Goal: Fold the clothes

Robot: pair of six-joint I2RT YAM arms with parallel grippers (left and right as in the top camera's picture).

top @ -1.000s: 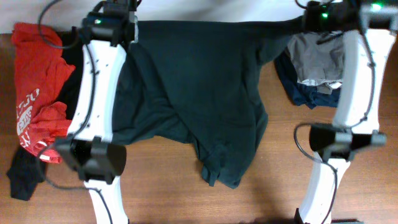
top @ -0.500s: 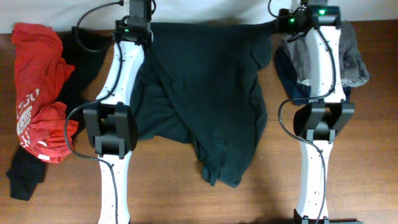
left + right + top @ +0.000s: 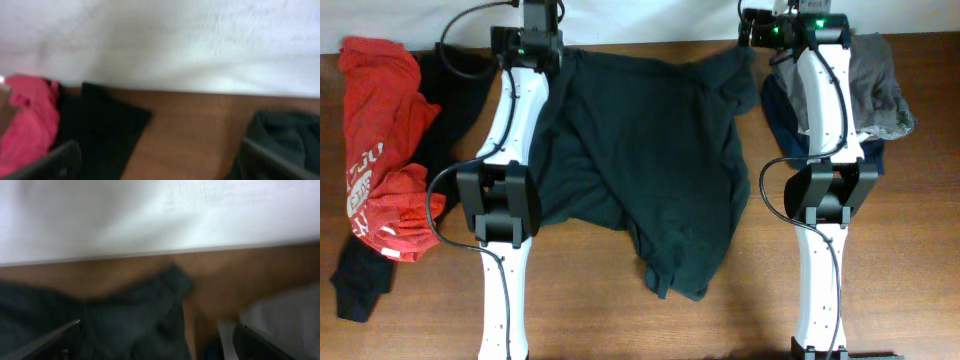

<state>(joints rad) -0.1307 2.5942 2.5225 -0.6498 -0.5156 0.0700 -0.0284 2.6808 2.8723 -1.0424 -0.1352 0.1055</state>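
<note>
At the bottom of the overhead frame the table [image 3: 590,310] is bare wood. A narrow, crumpled tail of the dark shirt [image 3: 650,160] reaches down to lower centre. Higher up the shirt spreads wide between the two arms, creased and lapped over itself, and its top edge lies near the table's far edge at upper centre. The left arm [image 3: 510,140] runs along the shirt's left edge, and the right arm [image 3: 825,110] runs just right of the shirt.

At far left a red shirt [image 3: 380,130] with white print lies bunched. Black cloth [image 3: 360,285] sits below it at lower left and also along its right side. At upper right a grey garment [image 3: 880,85] lies on a navy garment [image 3: 782,120], partly under the right arm.

Both pincers sit at the top of the frame, by the shirt's upper corners. The left gripper [image 3: 160,145] is released, its jaws spread wide with black cloth and bare wood between them; the shirt shows at the lower right of its view. The right gripper [image 3: 156,325] is also released, and the shirt's corner lies loose on the table between its spread jaws. Farthest off is a white backdrop [image 3: 175,45].
</note>
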